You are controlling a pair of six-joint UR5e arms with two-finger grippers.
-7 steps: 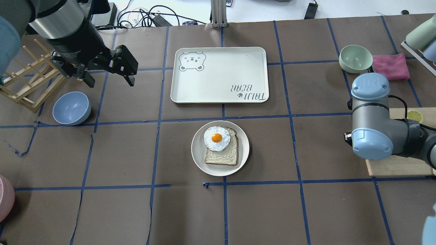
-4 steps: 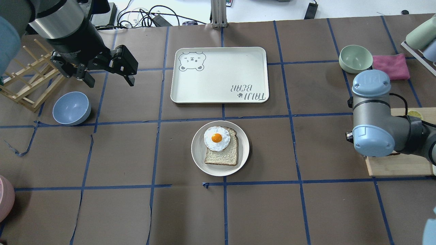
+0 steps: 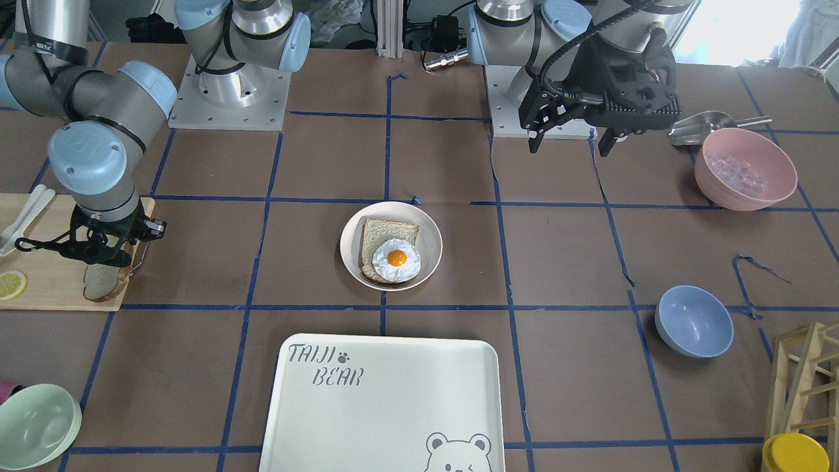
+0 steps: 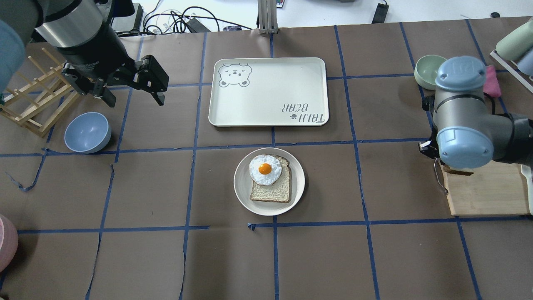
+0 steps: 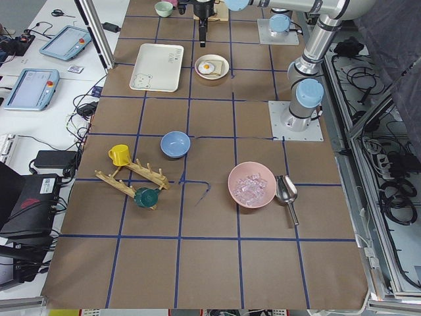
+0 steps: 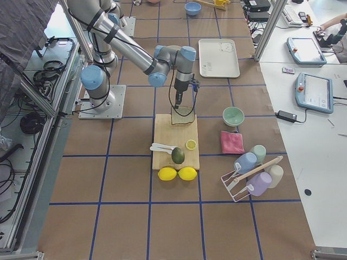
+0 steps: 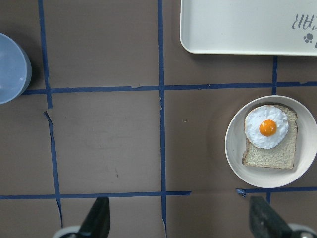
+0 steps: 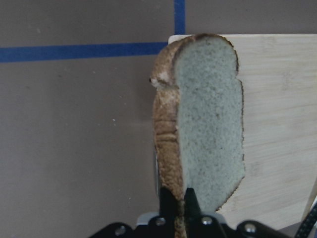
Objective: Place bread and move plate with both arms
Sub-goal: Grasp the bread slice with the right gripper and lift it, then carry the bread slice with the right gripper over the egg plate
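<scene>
The bread (image 8: 208, 124), dark-crusted, hangs on edge in my shut right gripper (image 8: 177, 198) over the far-left corner of the wooden cutting board (image 8: 277, 99). It also shows in the front view (image 3: 101, 283) below the right gripper (image 3: 105, 259). The cream plate (image 4: 241, 183) sits at table centre and holds a paler slice (image 4: 270, 192) topped with a fried egg (image 4: 265, 169). My left gripper (image 4: 135, 100) is open and empty, high over the far left. The plate shows in its wrist view (image 7: 233, 148).
The bear-print tray (image 4: 270, 108) lies beyond the plate. A blue bowl (image 4: 86, 132) and a wooden rack (image 4: 29, 100) are at the left. A green bowl (image 4: 424, 71) is far right. A pink bowl of ice (image 3: 744, 169) and a lemon slice (image 3: 12, 285) show in the front view.
My right arm has swung toward the table's far side, and the bread's crust now shows under its wrist at the board's edge. The left arm has not moved.
</scene>
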